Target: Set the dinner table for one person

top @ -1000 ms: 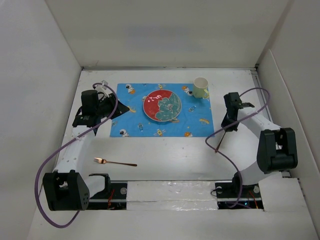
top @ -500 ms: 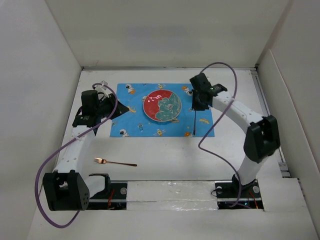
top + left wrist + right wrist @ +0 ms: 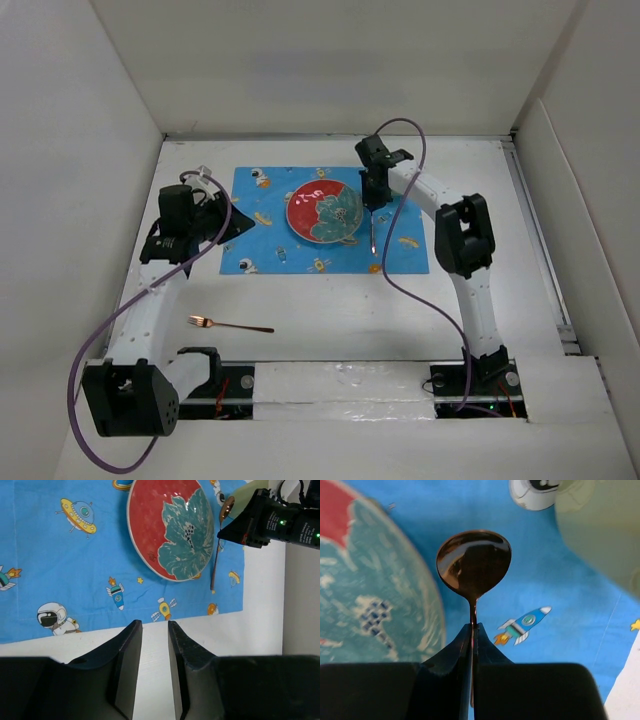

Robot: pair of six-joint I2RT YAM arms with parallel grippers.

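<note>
On the white dinner table (image 3: pixel 330 305) lies a blue space-print mat (image 3: pixel 270 235) with a red and teal plate (image 3: pixel 324 212) on it. My right gripper (image 3: pixel 472 626) is shut on the neck of a copper spoon (image 3: pixel 474 564). It hangs over the mat just right of the plate (image 3: pixel 365 590), and the spoon's handle (image 3: pixel 373 235) points toward the near edge. A pale green mug (image 3: pixel 600 525) stands close on the right. My left gripper (image 3: pixel 154 625) hovers over bare table near the mat's left side, open a little and holding nothing.
A copper fork (image 3: pixel 230 324) lies on the tabletop near the front left, well below the mat. White walls close in the table on the left, back and right. In the top view my right arm (image 3: pixel 425 190) covers the mug.
My right arm has swung from the table's right side leftward over the mat, carrying the spoon to just right of the plate. The left gripper's fingers have parted slightly.
</note>
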